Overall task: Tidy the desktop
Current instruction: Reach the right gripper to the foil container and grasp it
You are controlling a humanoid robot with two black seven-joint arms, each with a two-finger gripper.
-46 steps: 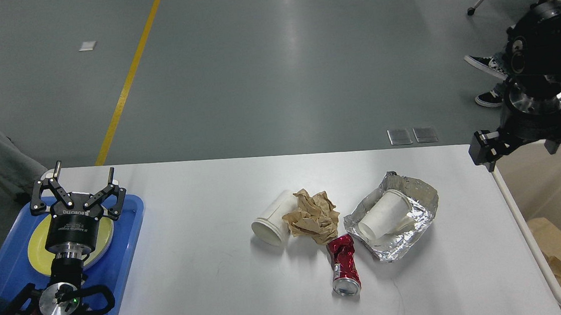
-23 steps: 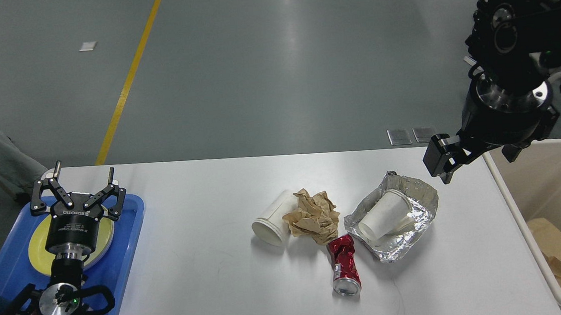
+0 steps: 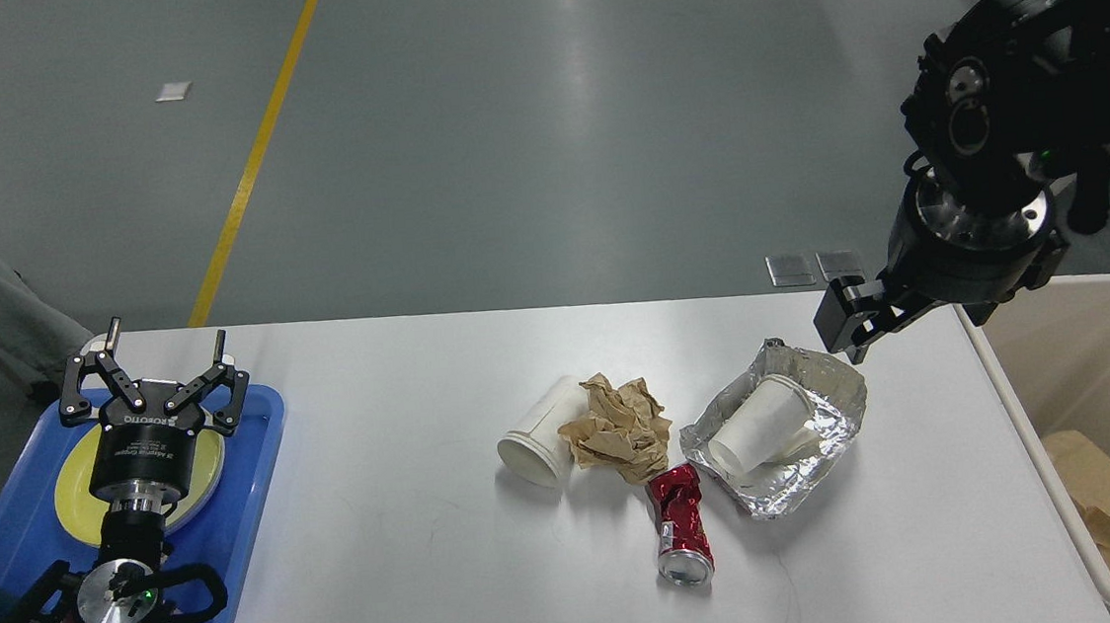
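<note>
Filling most of the lower view, the white desktop (image 3: 418, 580) carries a clump of trash near its middle: a tipped paper cup (image 3: 540, 433) touching a crumpled brown paper wad (image 3: 619, 427), a crushed red can (image 3: 681, 524) just in front, and a second cup (image 3: 760, 424) lying in a foil tray (image 3: 804, 455). My right gripper (image 3: 848, 320) hovers over the foil's far corner, too dark to tell its fingers apart. Left gripper (image 3: 156, 380) sits spread wide above a yellow plate (image 3: 74, 493) in the blue tray (image 3: 254, 513). Beige bin (image 3: 1019, 414) with brown paper sits off the right edge. Grey floor with a yellow line (image 3: 255, 152) beyond.
</note>
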